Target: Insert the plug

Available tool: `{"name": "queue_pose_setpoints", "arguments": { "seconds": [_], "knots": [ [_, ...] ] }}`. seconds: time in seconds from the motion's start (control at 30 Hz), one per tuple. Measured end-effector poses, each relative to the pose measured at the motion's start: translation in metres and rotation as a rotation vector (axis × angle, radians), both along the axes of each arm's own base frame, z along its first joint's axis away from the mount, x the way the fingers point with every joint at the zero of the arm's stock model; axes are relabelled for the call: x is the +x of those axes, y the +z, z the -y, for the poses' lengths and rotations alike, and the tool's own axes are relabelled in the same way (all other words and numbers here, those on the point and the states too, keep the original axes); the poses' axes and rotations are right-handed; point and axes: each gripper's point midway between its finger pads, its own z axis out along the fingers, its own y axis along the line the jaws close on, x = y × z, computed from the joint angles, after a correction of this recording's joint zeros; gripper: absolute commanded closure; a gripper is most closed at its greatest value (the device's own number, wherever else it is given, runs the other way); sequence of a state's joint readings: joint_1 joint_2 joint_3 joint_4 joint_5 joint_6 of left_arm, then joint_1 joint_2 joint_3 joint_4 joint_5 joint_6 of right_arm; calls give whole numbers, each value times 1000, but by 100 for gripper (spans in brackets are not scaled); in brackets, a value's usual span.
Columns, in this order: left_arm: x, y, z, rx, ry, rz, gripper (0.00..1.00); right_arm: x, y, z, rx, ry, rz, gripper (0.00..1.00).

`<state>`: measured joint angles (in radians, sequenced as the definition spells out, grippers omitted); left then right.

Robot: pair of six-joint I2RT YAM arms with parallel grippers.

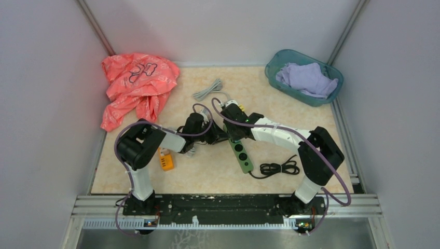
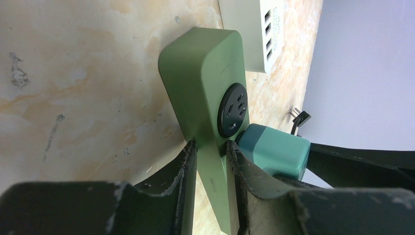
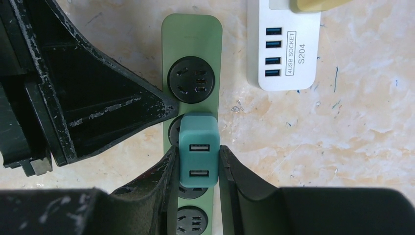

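Two grippers are meeting over the green power strip (image 1: 242,154) near the middle of the table (image 1: 290,104). The left gripper (image 2: 210,147) is clamping the strip across its thickness, jaws narrow with one finger on each broad face. The right gripper (image 3: 197,152) is pinching the teal plug (image 3: 197,133), jaws closed on its two flanks and its two USB ports facing the wrist camera. The plug is sitting over the second socket from the strip's far end, its body against the strip's face; whether it is fully seated cannot be told. A free socket is showing at 12 o'clock from the plug, and a white USB block (image 3: 284,54) is lying at 2 o'clock, apart from the strip. In the top view a pink cloth (image 1: 137,83) is lying at 10 o'clock and a teal basket (image 1: 273,65) at 2 o'clock.
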<state>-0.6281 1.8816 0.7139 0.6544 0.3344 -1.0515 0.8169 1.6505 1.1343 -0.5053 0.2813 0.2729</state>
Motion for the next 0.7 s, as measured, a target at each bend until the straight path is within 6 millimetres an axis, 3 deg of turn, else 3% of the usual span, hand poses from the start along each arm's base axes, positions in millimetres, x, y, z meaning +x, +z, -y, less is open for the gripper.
{"name": "queue_pose_setpoints", "arguments": {
  "seconds": [0.27, 0.57, 0.7],
  "knots": [
    [0, -2, -1, 10, 7, -2, 55, -4, 3, -1, 7, -3, 14, 52],
    [-1, 5, -6, 59, 19, 22, 45, -40, 18, 19, 80, 14, 36, 38],
    [0, 13, -17, 114, 44, 54, 42, -53, 10, 31, 95, 2, 25, 36]
  ]
}}
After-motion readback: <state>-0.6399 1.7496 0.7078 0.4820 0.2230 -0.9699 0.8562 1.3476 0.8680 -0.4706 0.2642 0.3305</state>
